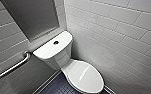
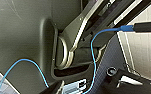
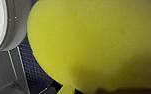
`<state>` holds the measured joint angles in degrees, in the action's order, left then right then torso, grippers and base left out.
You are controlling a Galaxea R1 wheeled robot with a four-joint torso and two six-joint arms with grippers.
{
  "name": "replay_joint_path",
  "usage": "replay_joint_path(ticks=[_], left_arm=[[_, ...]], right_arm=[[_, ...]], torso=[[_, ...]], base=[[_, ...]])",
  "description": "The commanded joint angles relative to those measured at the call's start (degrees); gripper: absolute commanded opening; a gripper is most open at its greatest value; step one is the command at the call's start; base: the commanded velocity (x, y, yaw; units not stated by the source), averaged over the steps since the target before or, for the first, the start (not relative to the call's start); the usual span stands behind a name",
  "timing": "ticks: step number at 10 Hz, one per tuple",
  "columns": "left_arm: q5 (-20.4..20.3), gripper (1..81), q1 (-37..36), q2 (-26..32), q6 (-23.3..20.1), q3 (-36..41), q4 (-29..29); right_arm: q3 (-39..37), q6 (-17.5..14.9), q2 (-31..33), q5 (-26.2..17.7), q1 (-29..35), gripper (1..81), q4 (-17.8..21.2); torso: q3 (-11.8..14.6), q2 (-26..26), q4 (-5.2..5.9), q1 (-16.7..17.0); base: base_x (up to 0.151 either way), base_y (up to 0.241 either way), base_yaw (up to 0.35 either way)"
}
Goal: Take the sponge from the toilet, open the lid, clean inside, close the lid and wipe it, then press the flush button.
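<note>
Yellow sponge (image 3: 96,42) looms large in my right wrist view, pressed close to the camera and hanging clear of the dark blue floor (image 3: 33,70). My right tool is clamped on it. White toilet (image 1: 58,57) stands in the corner of a grey-tiled wall (image 1: 116,25), and its rounded bowl edge lies just beside the sponge in the right wrist view. From the head view I see the lid (image 1: 84,75) down flat over the bowl. Round dark flush button (image 1: 56,42) sits on the flat tank top. A metal grab bar (image 1: 13,67) runs along the wall beside the tank. My left wrist view shows a blue cable (image 2: 92,50) looping over the robot's dark body; the left tool is fully open
</note>
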<state>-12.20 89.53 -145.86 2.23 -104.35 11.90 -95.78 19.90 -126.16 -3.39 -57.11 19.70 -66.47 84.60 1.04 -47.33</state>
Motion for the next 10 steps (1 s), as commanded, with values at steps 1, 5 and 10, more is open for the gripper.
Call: replay_joint_path(ticks=[1, 5, 10], left_arm=[[4.9, 81.1, -1.5, 5.7, 0.2, 7.0, -0.1], [4.9, 81.1, -6.7, 12.0, 3.2, 12.7, -0.2], [5.6, 81.1, -11.1, 15.2, 7.3, 14.3, -0.2]], right_arm=[[1.7, -6.6, 3.6, -1.7, -4.9, 1.0, -0.2], [1.3, -6.9, 1.2, -0.9, -14.7, 1.0, -7.0], [-0.8, -6.9, -0.2, 9.8, -26.4, 1.0, -7.4]], torso=[[0.0, 0.0, 0.00, 0.0], [0.0, 0.0, 0.00, 0.0], [0.0, 8.3, 0.00, -5.3]], base=[[0.000, 0.000, 0.000], [0.000, 0.000, 0.000], [0.000, 0.000, 0.000]])
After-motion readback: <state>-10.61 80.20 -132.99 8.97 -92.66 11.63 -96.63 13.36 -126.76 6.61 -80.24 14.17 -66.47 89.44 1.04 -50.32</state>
